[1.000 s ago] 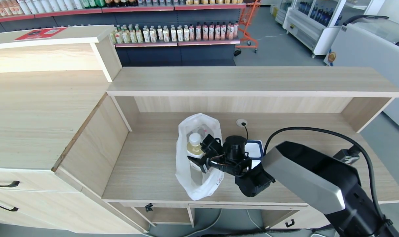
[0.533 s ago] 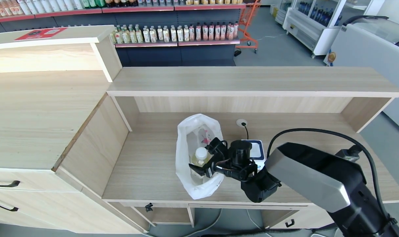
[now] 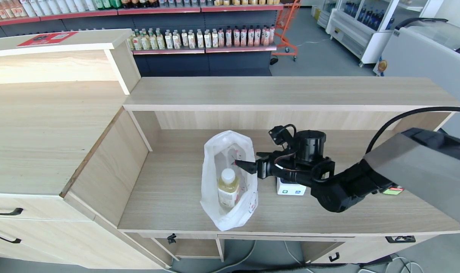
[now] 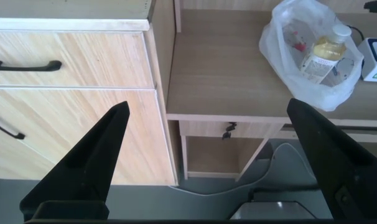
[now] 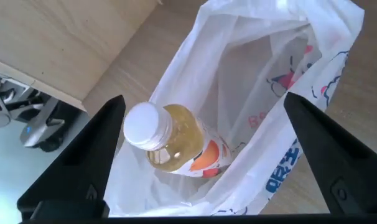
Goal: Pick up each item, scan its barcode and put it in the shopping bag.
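A white plastic shopping bag (image 3: 215, 197) stands open on the wooden counter (image 3: 169, 197). Inside it a bottle of yellow drink with a white cap (image 3: 227, 186) stands upright. My right gripper (image 3: 251, 161) hovers open just right of the bag's rim, holding nothing. From the right wrist view the bottle (image 5: 170, 140) lies in the bag (image 5: 282, 81) below the spread fingers (image 5: 83, 168). A white scanner box (image 3: 290, 188) sits under the right wrist. My left gripper (image 4: 207, 168) is open, low before the drawers, with the bag (image 4: 288, 37) and bottle (image 4: 325, 53) farther off.
A raised ledge (image 3: 290, 91) runs along the counter's back, with side walls at both ends. Drawers with black handles (image 4: 23, 64) stand left of the counter. Bare counter lies left of the bag. Store shelves of bottles (image 3: 199, 38) stand behind.
The right gripper let go of the bottle inside the bag, then rose and drew back to the right. The bottle now rests lower in the bag.
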Controlling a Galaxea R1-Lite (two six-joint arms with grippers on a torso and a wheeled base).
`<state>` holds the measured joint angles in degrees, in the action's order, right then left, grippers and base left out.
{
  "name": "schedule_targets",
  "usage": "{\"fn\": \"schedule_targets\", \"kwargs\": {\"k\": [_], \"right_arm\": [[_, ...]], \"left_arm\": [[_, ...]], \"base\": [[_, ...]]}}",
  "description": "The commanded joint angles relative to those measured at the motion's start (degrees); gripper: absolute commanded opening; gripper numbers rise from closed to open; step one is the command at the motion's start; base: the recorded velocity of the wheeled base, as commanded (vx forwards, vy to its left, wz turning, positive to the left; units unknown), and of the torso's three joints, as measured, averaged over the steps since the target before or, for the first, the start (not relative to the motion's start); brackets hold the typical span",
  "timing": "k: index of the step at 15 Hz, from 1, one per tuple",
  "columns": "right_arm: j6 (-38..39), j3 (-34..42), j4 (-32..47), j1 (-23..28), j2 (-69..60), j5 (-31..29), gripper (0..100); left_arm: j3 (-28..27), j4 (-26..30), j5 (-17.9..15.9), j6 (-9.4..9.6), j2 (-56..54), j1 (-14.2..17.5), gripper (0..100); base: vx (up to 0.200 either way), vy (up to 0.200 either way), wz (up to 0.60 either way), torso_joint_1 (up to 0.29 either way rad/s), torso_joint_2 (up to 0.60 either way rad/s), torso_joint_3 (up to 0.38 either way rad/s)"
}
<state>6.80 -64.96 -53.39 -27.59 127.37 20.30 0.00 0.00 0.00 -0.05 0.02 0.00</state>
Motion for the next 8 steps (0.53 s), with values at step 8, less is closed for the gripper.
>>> {"fn": "schedule_targets", "kwargs": {"k": [8], "right_arm": [[6.8, 8.3, 39.1, 18.0, -42.2, 3.3, 100]], "left_arm": [[0.0, 0.0, 0.0, -0.04, 0.0, 0.0, 100]], "base": [[0.0, 0.0, 0.0, 0.0, 0.0, 0.0]]}}
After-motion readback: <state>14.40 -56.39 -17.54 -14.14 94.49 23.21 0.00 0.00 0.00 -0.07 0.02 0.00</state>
